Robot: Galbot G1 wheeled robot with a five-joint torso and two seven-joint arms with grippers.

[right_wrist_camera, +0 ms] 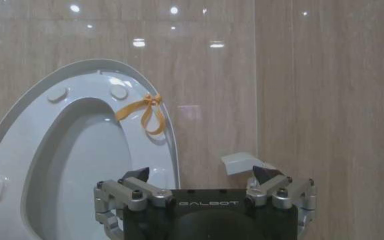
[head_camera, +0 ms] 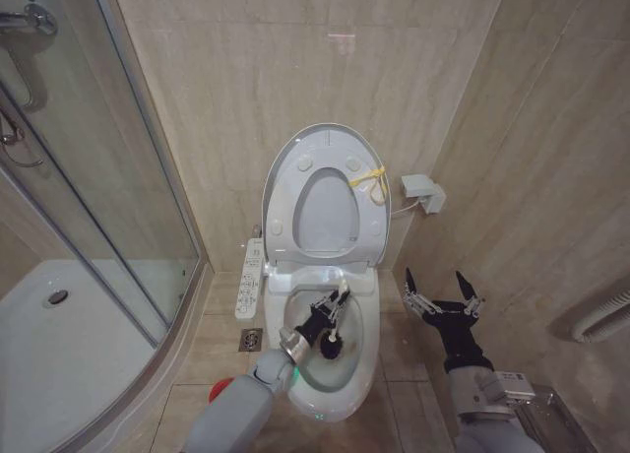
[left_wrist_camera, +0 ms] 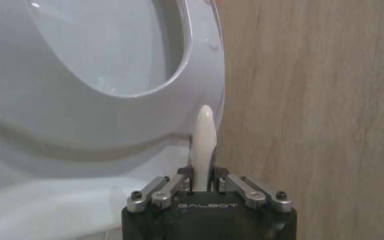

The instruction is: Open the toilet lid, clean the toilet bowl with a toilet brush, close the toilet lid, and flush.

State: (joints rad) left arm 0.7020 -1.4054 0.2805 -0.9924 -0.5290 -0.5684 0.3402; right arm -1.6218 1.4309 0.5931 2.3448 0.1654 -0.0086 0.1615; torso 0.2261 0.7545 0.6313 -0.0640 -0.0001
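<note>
Nearest me, my left gripper (head_camera: 333, 305) reaches into the toilet bowl (head_camera: 366, 359), its fingers clamped on the one toilet brush (head_camera: 333, 340). Its white handle runs up and away from me, toward the raised seat, while the dark bristle head points down into the bowl. One toilet lid (head_camera: 325, 138) stands upright against the wall with its long axis vertical and a single yellow tie (head_camera: 367, 180) at its edge. My right gripper (head_camera: 442, 297) hovers beside the bowl, fingers spread apart, holding nothing.
</note>
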